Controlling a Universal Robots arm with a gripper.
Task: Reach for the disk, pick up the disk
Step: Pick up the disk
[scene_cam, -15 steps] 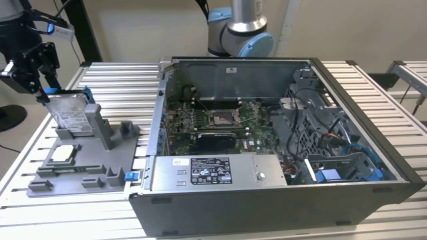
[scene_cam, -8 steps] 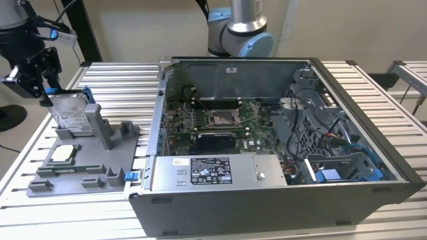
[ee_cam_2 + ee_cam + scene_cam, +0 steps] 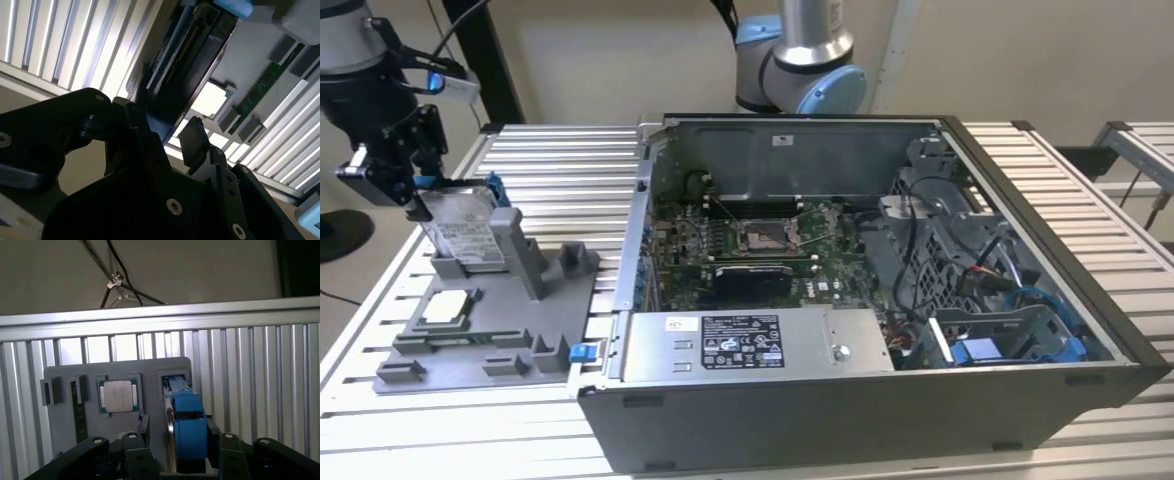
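The disk [image 3: 464, 228] is a hard drive, a stiff metal slab with some weight for its size. Its silver faces look smooth enough to slip under a light pinch, and it is likely sensitive to knocks. My judgement is that the soundest hold is across the two broad faces near the upper edge, with the pads square on the metal and not on the blue plastic frame, which may flex.

It stands on edge in a slot of a grey holder tray [image 3: 520, 330], directly beneath the gripper [image 3: 416, 195]. In the first wrist view the disk [image 3: 189, 415] shows edge-on and its blue frame rises between the fingers [image 3: 142, 432]. One finger is close against the frame, while the other stands apart with a strip of tray visible between them. The second wrist view also shows the disk [image 3: 187, 65] running into the gap of the gripper [image 3: 165, 131]. So the jaws straddle the drive, spread and not clamped on it.

Just beside the disk, on the same tray, lies a processor chip [image 3: 118, 396], clear of the fingers. Well apart from the gripper, beyond the tray, sits an open computer case [image 3: 881, 300] on the slatted aluminium table [image 3: 547, 160].
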